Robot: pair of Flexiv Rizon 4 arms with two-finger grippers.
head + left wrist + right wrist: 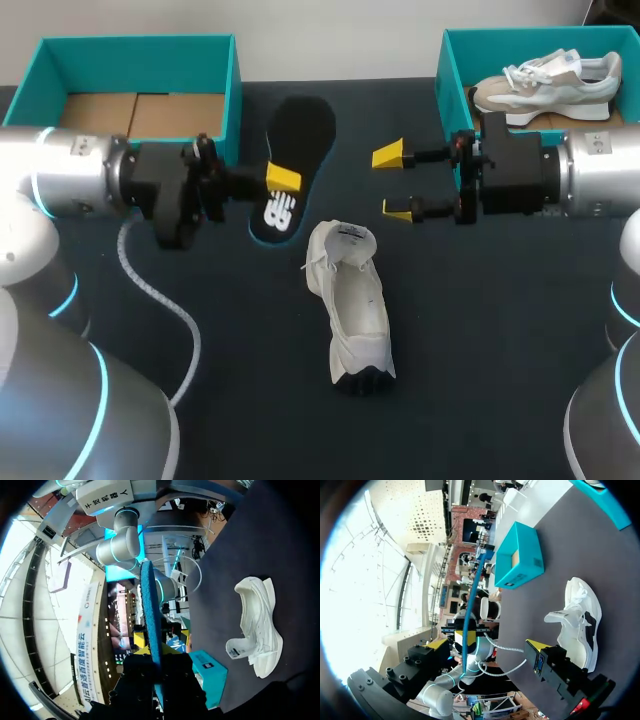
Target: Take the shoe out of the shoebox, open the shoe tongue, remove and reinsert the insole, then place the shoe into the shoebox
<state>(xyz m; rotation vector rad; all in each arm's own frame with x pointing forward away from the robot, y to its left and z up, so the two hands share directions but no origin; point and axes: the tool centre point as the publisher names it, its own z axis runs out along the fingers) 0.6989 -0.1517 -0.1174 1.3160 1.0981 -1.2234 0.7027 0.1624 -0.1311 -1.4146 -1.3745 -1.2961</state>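
Seen from overhead, the left claw [281, 186] is clenched on the black insole [297, 140], holding it beside the empty teal shoebox [140, 50], whose cardboard floor is bare. The white shoe [352, 300] lies on the dark worktop [480, 380] between the two arms, its mouth gaping towards the far side. The right claw [392, 183] hangs released, fingers spread on nothing, just beyond the shoe's mouth and next to a second teal box [445, 70] that holds another shoe [545, 80]. From the left wrist, the insole runs edge-on straight out from between the fingers, with the shoe lying well off to one side. From the right wrist, the spread yellow tips frame the insole in the other claw ahead, and the shoe rests beside them. By the look of it, the shoe is out, the tongue pulled back and the insole removed. Sliding the insole back in and boxing the shoe are left to do.
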